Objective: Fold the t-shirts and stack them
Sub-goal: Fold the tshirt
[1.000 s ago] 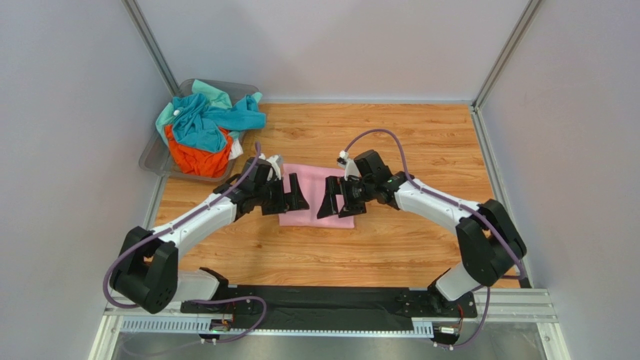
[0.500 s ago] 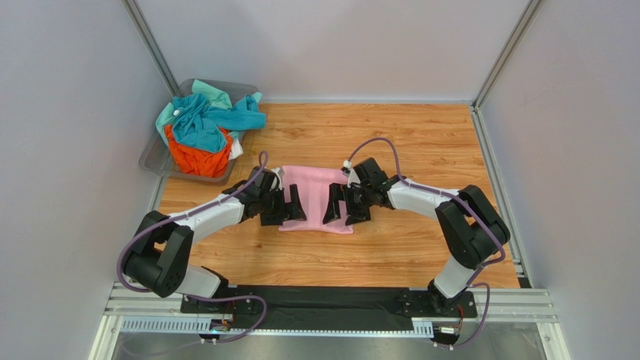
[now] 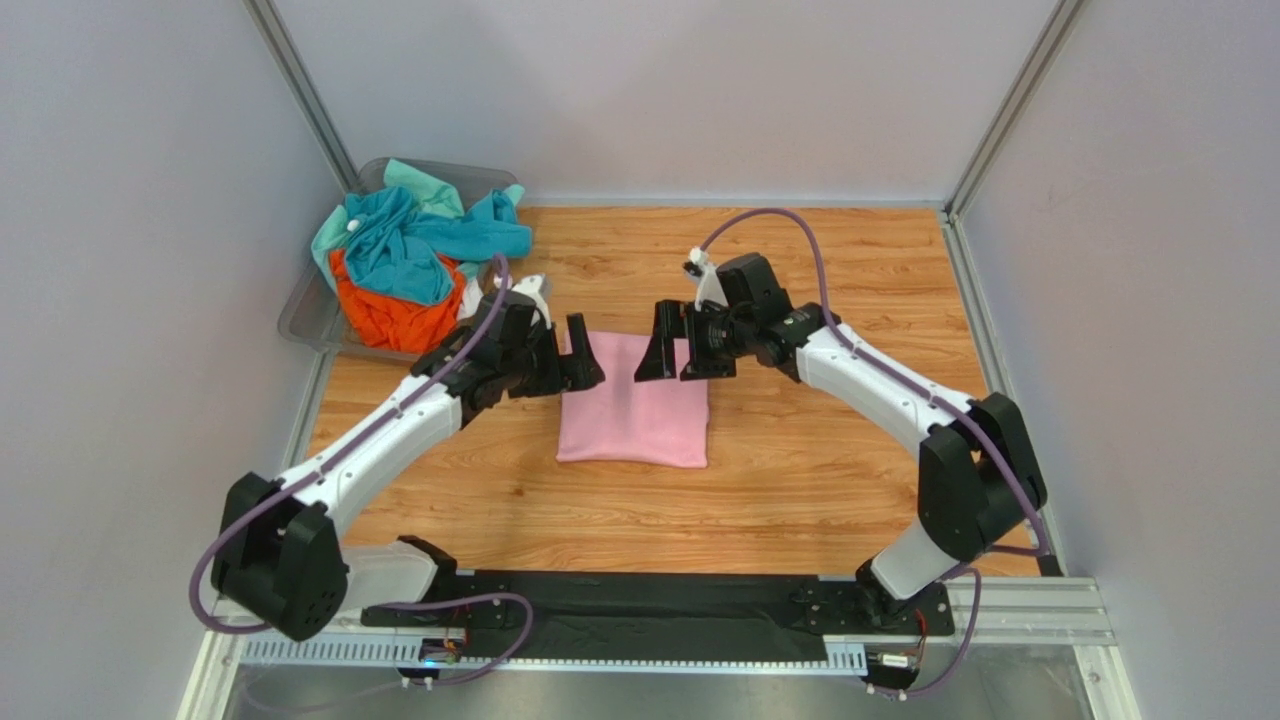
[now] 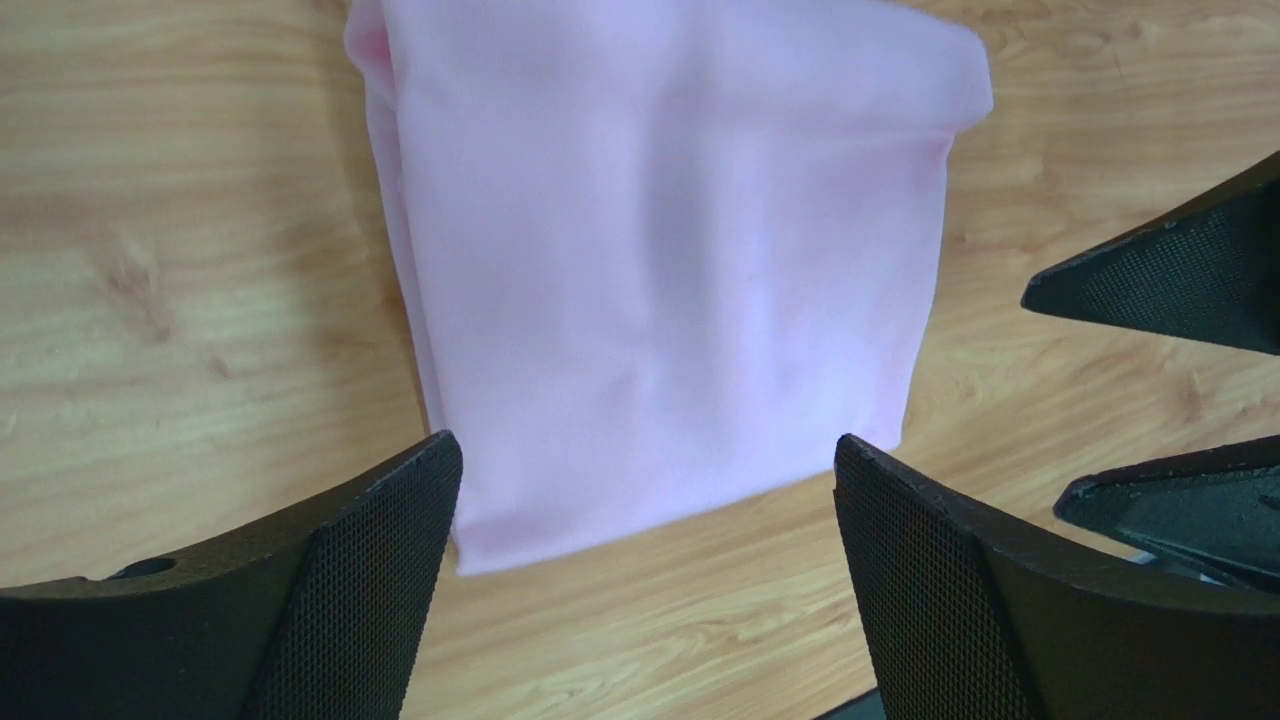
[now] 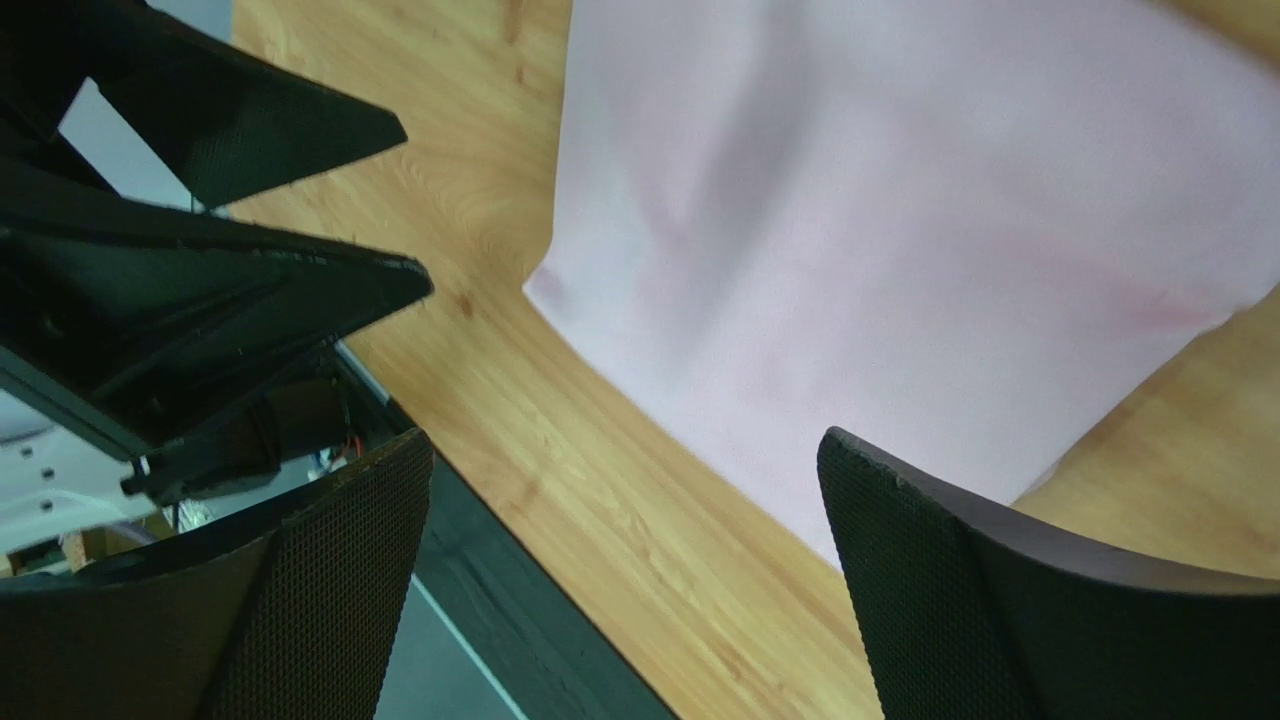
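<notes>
A folded pink t-shirt (image 3: 634, 413) lies flat on the wooden table, seen also in the left wrist view (image 4: 661, 255) and the right wrist view (image 5: 932, 255). My left gripper (image 3: 579, 360) is open and empty, above the shirt's far left corner. My right gripper (image 3: 676, 348) is open and empty, above its far right corner. In the left wrist view the left gripper (image 4: 646, 578) has its jaws spread wide, nothing between them. In the right wrist view the right gripper (image 5: 624, 578) is likewise spread wide and empty.
A clear plastic bin (image 3: 323, 323) at the far left holds a heap of crumpled teal and orange t-shirts (image 3: 398, 248). Grey walls stand on three sides. A black rail (image 3: 661, 600) runs along the near edge.
Both grippers have lifted off the pink shirt and moved toward its far edge. The shirt now lies folded and uncovered on the table.
</notes>
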Tool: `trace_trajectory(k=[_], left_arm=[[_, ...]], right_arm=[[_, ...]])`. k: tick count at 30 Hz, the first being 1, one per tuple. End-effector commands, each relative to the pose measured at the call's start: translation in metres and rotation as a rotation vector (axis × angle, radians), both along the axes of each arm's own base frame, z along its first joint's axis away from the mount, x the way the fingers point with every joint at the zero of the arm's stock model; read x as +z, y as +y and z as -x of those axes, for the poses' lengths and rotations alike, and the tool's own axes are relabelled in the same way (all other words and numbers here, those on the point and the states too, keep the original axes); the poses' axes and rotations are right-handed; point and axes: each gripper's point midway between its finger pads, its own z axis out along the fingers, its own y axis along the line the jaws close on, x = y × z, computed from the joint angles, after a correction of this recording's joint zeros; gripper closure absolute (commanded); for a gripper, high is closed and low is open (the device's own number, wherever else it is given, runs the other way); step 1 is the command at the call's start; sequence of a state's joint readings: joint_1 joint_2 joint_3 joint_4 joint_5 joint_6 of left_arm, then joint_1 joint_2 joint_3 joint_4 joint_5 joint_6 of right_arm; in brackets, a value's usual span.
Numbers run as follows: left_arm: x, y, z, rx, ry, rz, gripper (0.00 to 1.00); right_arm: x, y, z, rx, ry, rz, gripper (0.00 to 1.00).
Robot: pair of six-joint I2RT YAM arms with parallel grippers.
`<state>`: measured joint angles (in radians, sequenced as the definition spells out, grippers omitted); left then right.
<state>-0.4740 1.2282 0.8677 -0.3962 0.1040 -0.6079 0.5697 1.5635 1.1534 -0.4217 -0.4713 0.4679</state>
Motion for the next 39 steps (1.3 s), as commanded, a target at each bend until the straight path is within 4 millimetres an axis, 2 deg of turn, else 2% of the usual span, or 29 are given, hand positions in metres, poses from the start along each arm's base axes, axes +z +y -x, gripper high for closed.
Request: trace_trajectory(k=[1,2,3,4,5,7,8,9,10,11,13,14,17,18,22,25,27,28,29,30,31,32,33,34,35,36,37,38,39], left_arm=[[-0.002,0.004,-0.034,0.020,-0.011,-0.063,0.00],[-0.006,-0.003,-0.048,0.014,0.004,-0.057,0.00],[-0.007,-0.010,-0.053,-0.009,0.019,-0.030,0.00],[-0.010,-0.013,-0.060,-0.014,0.026,-0.022,0.00],[-0.017,-0.020,-0.071,-0.026,0.035,-0.018,0.00],[-0.020,-0.023,-0.087,-0.022,0.033,-0.015,0.00],[-0.033,-0.024,-0.092,-0.020,0.065,-0.018,0.00],[-0.035,-0.027,-0.097,-0.029,0.066,-0.002,0.00],[-0.034,-0.025,-0.107,-0.015,0.063,0.009,0.00],[-0.047,-0.025,-0.111,-0.013,0.095,0.009,0.00],[-0.053,-0.021,-0.120,-0.001,0.112,0.019,0.00],[-0.064,-0.019,-0.120,0.003,0.139,0.013,0.00],[-0.079,-0.017,-0.119,0.005,0.172,0.022,0.00],[-0.082,-0.018,-0.117,0.000,0.184,0.027,0.00],[-0.087,-0.022,-0.114,-0.016,0.209,0.048,0.00],[-0.070,-0.023,-0.113,-0.027,0.188,0.059,0.00],[-0.045,-0.020,-0.111,-0.019,0.139,0.061,0.00],[-0.037,-0.017,-0.107,-0.017,0.123,0.058,0.00],[-0.012,-0.012,-0.104,-0.004,0.063,0.058,0.00],[0.001,-0.007,-0.100,0.005,0.035,0.055,0.00],[0.023,0.001,-0.086,0.017,-0.013,0.054,0.00],[0.033,0.007,-0.079,0.032,-0.038,0.046,0.00],[0.041,0.019,-0.073,0.072,-0.069,0.018,0.00],[0.038,0.029,-0.060,0.097,-0.070,0.001,0.00],[0.062,0.044,-0.046,0.145,-0.139,-0.008,0.00],[0.066,0.052,-0.037,0.171,-0.154,-0.013,0.00],[0.074,0.062,-0.018,0.197,-0.191,-0.001,0.00],[0.071,0.068,-0.006,0.214,-0.184,-0.005,0.00],[0.071,0.076,0.002,0.248,-0.196,-0.013,0.00]], right_arm=[[-0.012,-0.002,-0.037,-0.038,0.009,0.028,0.00],[-0.005,0.000,-0.048,-0.036,0.005,0.001,0.00],[-0.006,0.001,-0.055,-0.038,0.010,-0.005,0.00],[-0.018,0.002,-0.062,-0.034,0.036,0.000,0.00],[-0.015,0.001,-0.074,-0.039,0.018,-0.005,0.00],[-0.035,-0.007,-0.091,-0.071,0.057,0.011,0.00],[-0.039,-0.009,-0.097,-0.077,0.064,0.012,0.00],[-0.038,-0.009,-0.106,-0.085,0.062,0.002,0.00],[-0.051,-0.015,-0.114,-0.093,0.094,-0.001,0.00],[-0.054,-0.017,-0.120,-0.097,0.101,-0.005,0.00],[-0.064,-0.023,-0.134,-0.110,0.122,-0.014,0.00],[-0.068,-0.024,-0.136,-0.109,0.129,-0.016,0.00],[-0.082,-0.026,-0.143,-0.107,0.147,-0.010,0.00],[-0.090,-0.028,-0.143,-0.111,0.162,-0.001,0.00],[-0.094,-0.032,-0.147,-0.107,0.152,0.025,0.00],[-0.073,-0.037,-0.148,-0.113,0.119,0.058,0.00],[-0.054,-0.042,-0.148,-0.110,0.066,0.078,0.00],[-0.029,-0.047,-0.146,-0.127,0.005,0.101,0.00],[-0.021,-0.051,-0.140,-0.131,-0.022,0.130,0.00],[-0.011,-0.055,-0.133,-0.140,-0.051,0.161,0.00],[0.018,-0.062,-0.127,-0.184,-0.143,0.210,0.00],[0.027,-0.068,-0.119,-0.203,-0.180,0.246,0.00],[0.044,-0.078,-0.101,-0.231,-0.228,0.266,0.00],[0.050,-0.084,-0.093,-0.276,-0.274,0.315,0.00],[0.055,-0.087,-0.084,-0.316,-0.281,0.308,0.00],[0.054,-0.095,-0.067,-0.344,-0.293,0.288,0.00],[0.052,-0.098,-0.060,-0.372,-0.284,0.258,0.00],[0.044,-0.101,-0.053,-0.396,-0.266,0.237,0.00],[0.054,-0.098,-0.052,-0.439,-0.287,0.156,0.00]])
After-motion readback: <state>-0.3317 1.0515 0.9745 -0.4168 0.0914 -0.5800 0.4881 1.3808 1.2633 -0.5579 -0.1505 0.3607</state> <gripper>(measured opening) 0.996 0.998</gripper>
